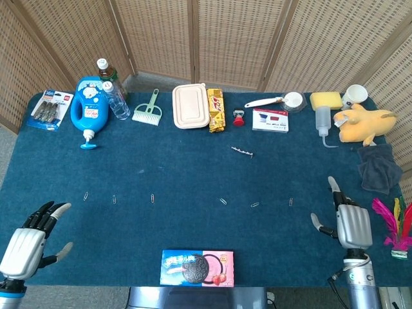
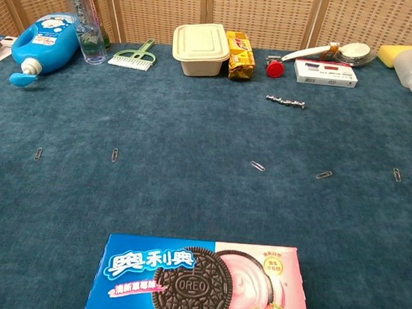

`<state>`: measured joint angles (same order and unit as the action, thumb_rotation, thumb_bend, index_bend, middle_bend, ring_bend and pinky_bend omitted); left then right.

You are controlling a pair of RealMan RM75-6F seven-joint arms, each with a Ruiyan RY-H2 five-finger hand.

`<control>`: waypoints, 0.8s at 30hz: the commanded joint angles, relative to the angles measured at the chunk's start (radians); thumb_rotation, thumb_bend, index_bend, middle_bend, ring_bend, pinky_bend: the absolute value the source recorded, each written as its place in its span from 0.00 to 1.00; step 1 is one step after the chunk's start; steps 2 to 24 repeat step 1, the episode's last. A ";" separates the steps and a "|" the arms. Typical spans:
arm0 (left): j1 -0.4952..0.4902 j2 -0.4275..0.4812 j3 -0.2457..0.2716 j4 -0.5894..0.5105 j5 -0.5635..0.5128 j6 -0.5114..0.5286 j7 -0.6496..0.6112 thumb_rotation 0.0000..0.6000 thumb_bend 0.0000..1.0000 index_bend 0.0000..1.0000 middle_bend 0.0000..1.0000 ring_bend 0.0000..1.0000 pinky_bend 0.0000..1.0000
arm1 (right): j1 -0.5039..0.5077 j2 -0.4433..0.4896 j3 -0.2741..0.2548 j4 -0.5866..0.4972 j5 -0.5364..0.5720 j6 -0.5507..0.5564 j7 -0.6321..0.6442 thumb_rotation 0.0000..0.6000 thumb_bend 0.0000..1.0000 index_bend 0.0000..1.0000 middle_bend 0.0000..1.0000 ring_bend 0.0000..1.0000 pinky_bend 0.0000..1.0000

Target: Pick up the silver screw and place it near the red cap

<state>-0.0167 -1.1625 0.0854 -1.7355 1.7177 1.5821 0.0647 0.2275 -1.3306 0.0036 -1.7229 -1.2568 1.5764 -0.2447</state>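
Silver screw lies flat on the blue table cloth, right of centre in the upper half of the head view, near the red cap that sits just above it, the two apart. In the chest view the screw lies below the cap. Left hand, lower left corner, fingers spread, holds nothing. Right hand, lower right, fingers apart, holds nothing. A cookie box sits at bottom centre.
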 commanded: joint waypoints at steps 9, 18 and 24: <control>0.001 0.000 -0.001 -0.002 -0.002 0.000 0.000 1.00 0.42 0.13 0.18 0.10 0.18 | -0.011 0.002 0.002 -0.001 -0.003 0.000 0.008 0.71 0.33 0.00 0.27 0.40 0.48; 0.001 0.000 -0.001 -0.002 -0.002 0.000 0.000 1.00 0.42 0.13 0.18 0.10 0.18 | -0.011 0.002 0.002 -0.001 -0.003 0.000 0.008 0.71 0.33 0.00 0.27 0.40 0.48; 0.001 0.000 -0.001 -0.002 -0.002 0.000 0.000 1.00 0.42 0.13 0.18 0.10 0.18 | -0.011 0.002 0.002 -0.001 -0.003 0.000 0.008 0.71 0.33 0.00 0.27 0.40 0.48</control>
